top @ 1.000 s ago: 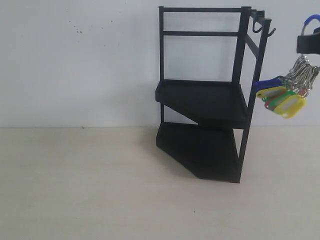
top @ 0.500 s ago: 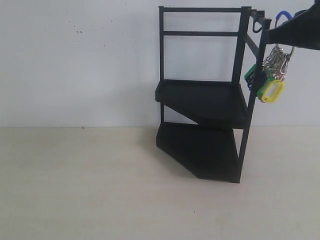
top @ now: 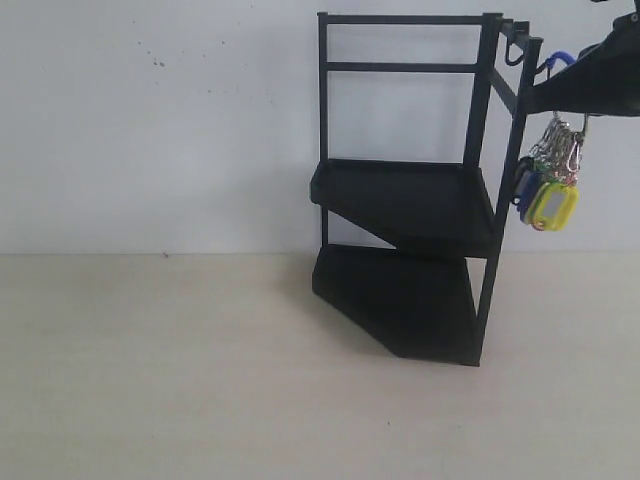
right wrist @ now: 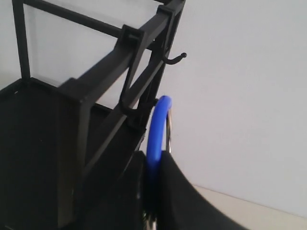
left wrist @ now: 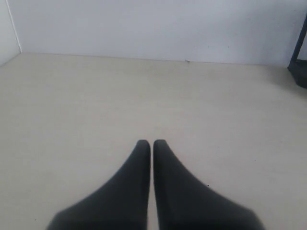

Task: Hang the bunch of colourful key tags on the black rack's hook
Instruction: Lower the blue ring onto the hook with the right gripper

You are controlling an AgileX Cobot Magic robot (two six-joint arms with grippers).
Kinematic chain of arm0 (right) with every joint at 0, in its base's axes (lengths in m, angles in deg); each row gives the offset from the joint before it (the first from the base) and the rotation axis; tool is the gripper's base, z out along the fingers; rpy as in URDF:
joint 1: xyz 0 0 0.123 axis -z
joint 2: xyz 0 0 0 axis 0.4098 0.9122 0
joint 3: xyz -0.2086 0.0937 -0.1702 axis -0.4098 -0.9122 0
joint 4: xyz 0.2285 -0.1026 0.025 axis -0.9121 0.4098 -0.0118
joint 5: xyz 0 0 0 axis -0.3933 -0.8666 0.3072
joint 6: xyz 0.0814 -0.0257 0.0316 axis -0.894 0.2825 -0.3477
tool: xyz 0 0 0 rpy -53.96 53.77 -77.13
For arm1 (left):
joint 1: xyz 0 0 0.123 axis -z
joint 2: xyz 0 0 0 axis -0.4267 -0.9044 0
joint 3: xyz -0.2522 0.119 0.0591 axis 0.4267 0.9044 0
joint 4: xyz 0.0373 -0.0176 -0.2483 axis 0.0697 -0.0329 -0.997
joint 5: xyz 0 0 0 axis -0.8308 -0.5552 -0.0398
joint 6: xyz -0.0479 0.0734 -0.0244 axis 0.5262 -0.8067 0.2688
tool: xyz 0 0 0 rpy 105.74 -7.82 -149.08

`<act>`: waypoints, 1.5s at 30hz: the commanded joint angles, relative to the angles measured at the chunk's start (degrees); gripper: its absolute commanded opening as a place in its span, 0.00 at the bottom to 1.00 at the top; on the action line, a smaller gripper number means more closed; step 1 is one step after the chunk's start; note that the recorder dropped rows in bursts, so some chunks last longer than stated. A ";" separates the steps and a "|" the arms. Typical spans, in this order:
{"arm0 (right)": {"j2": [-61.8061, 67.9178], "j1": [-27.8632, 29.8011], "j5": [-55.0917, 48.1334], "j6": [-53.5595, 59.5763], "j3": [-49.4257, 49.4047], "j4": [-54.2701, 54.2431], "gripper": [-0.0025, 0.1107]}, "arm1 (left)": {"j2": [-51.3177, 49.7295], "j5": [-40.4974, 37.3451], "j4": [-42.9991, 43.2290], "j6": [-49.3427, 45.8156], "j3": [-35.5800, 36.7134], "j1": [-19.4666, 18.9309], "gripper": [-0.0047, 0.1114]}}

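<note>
The black rack [top: 410,200] stands on the table against the white wall, with small hooks [top: 514,55] at its top right corner. My right gripper [top: 545,85] is shut on the blue loop [right wrist: 157,134] of the colourful key tag bunch [top: 548,195], which dangles beside the rack's right post. In the right wrist view the loop rises from between the fingers just beside a rack hook [right wrist: 125,103]; another hook [right wrist: 173,58] sticks out farther along. My left gripper [left wrist: 151,143] is shut on nothing, low over the bare table.
A white wall stands behind the rack. The pale tabletop [top: 160,370] stretches left of and in front of the rack. The rack's foot [left wrist: 300,72] shows at the edge of the left wrist view.
My right gripper has carried the key tag bunch leftward to the rack's top right corner. The tags swung toward the post and now hang lower and steadier.
</note>
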 commanded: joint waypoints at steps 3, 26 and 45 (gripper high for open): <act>0.01 0.27 1.51 1.81 0.55 0.11 0.02 | -0.20 0.38 -0.11 -0.02 -0.14 -0.19 0.08; 0.03 0.27 1.71 5.48 1.56 0.11 0.02 | -0.20 0.38 -0.11 -0.02 -0.14 -0.19 0.08; 0.03 0.13 0.56 13.24 1.56 0.11 0.02 | -0.20 0.38 -0.11 -0.02 -0.14 -0.19 0.08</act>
